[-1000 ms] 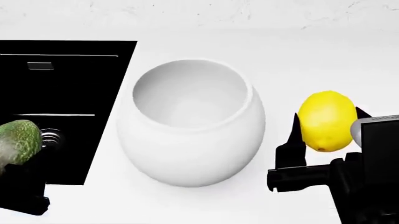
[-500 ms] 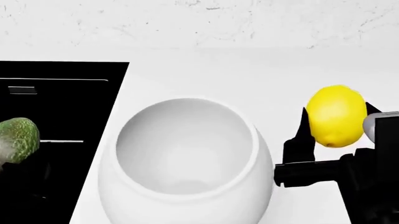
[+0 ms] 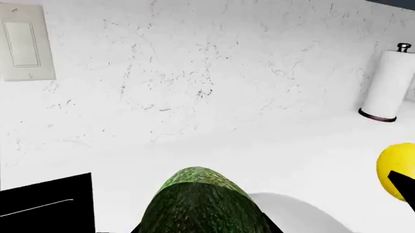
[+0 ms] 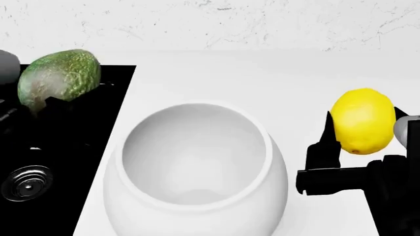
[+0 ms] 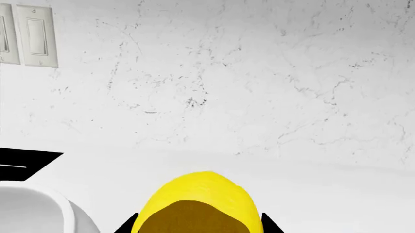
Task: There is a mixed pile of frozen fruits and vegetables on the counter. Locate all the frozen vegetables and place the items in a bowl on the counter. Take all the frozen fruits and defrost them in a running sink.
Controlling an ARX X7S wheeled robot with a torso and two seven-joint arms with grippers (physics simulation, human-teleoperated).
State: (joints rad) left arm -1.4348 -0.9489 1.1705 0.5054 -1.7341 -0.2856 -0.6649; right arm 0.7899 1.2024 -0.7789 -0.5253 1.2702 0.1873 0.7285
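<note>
My left claw (image 4: 49, 105) grips the avocado (image 4: 59, 78); my right claw (image 4: 361, 137) grips the lemon (image 4: 363, 121), bowl (image 4: 196, 196) between them.

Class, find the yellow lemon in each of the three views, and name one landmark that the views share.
Head view: lemon at right, in the right gripper.
Left wrist view: lemon cut by the right edge.
Right wrist view: lemon at bottom centre, between the fingers.
Shared landmark: the white bowl.
</note>
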